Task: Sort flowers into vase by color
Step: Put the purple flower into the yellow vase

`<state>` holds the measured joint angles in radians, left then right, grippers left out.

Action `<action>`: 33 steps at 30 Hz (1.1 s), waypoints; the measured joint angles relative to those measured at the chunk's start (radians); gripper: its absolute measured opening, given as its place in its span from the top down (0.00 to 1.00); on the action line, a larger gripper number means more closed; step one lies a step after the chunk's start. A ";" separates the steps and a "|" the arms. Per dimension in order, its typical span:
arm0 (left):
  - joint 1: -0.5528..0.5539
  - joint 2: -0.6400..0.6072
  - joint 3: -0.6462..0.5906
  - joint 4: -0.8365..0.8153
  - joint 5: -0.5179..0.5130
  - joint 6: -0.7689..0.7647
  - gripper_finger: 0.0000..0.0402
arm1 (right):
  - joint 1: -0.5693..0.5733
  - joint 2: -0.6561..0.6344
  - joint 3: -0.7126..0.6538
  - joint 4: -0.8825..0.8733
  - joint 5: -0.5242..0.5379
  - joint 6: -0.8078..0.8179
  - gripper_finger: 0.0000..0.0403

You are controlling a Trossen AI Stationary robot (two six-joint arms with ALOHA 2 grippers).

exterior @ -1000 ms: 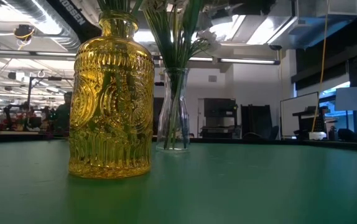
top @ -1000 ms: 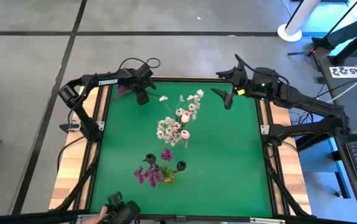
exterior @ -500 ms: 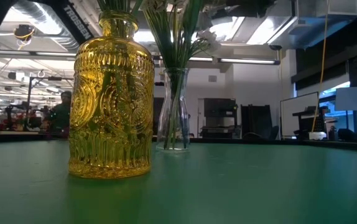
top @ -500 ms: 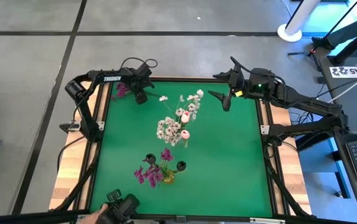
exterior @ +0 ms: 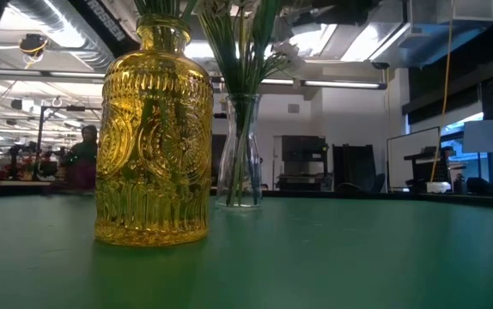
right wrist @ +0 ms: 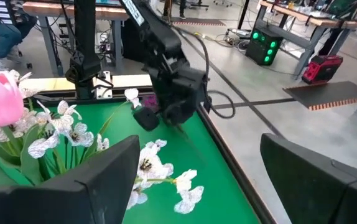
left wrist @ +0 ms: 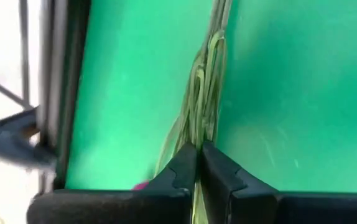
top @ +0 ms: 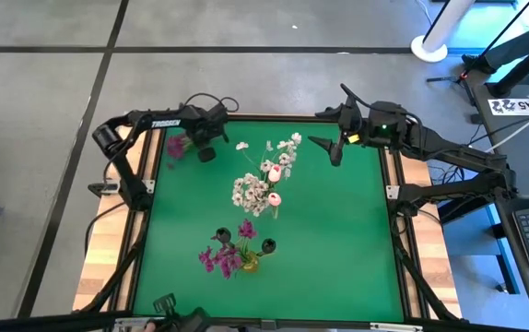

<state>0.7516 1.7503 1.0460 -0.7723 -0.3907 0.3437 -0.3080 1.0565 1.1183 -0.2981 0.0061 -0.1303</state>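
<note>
White "TROSSEN" lettering marks the left arm (top: 158, 123) at the upper left of the green table (top: 329, 231). The left gripper (left wrist: 198, 163) pinches a magenta flower (top: 176, 145) by its green stalk; the right gripper (top: 331, 148), upper right, hangs spread and empty.

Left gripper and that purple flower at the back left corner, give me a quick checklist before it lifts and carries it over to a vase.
1. Left gripper shut on the purple flower's stalk: ok.
2. Stalk pinched between the fingers, not beside them: ok.
3. Yellow vase standing upright: ok.
4. Purple blooms already in the yellow vase, colour matches: ok.
5. Room left in the vase's neck: cannot tell.
6. Right gripper open, hanging clear at the back right: ok.
</note>
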 joint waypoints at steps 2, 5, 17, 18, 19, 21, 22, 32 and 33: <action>-0.019 -0.036 0.002 -0.052 -0.018 -0.022 0.98 | 0.001 0.000 0.000 -0.008 0.000 0.015 0.18; -0.046 -0.105 0.028 -0.150 -0.034 -0.060 0.99 | 0.001 0.000 0.000 -0.022 0.000 0.035 0.18; -0.237 -0.417 0.336 -0.639 -0.030 -0.311 1.00 | 0.001 0.000 0.000 0.235 -0.229 0.095 0.18; -0.258 -0.433 0.371 -0.667 -0.015 -0.339 1.00 | 0.002 0.000 0.000 0.275 -0.242 0.103 0.18; -0.280 -0.448 0.407 -0.688 0.004 -0.365 1.00 | 0.013 0.006 0.000 0.311 -0.247 0.110 0.18; -0.328 -0.469 0.477 -0.712 0.054 -0.418 1.00 | 0.052 0.025 0.002 0.366 -0.244 0.104 0.18; -0.352 -0.477 0.510 -0.713 0.084 -0.445 1.00 | 0.071 0.036 0.003 0.370 -0.233 0.087 0.18; -0.533 -0.478 0.722 -0.736 0.231 -0.688 1.00 | 0.308 0.263 0.322 0.112 0.035 -0.221 0.18; -0.544 -0.477 0.722 -0.745 0.234 -0.705 1.00 | 0.329 0.293 0.364 0.083 0.076 -0.256 0.18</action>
<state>0.2079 1.2731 1.7679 -1.5170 -0.1569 -0.3612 0.0208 1.3497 1.4820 -0.2147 0.0820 -0.3863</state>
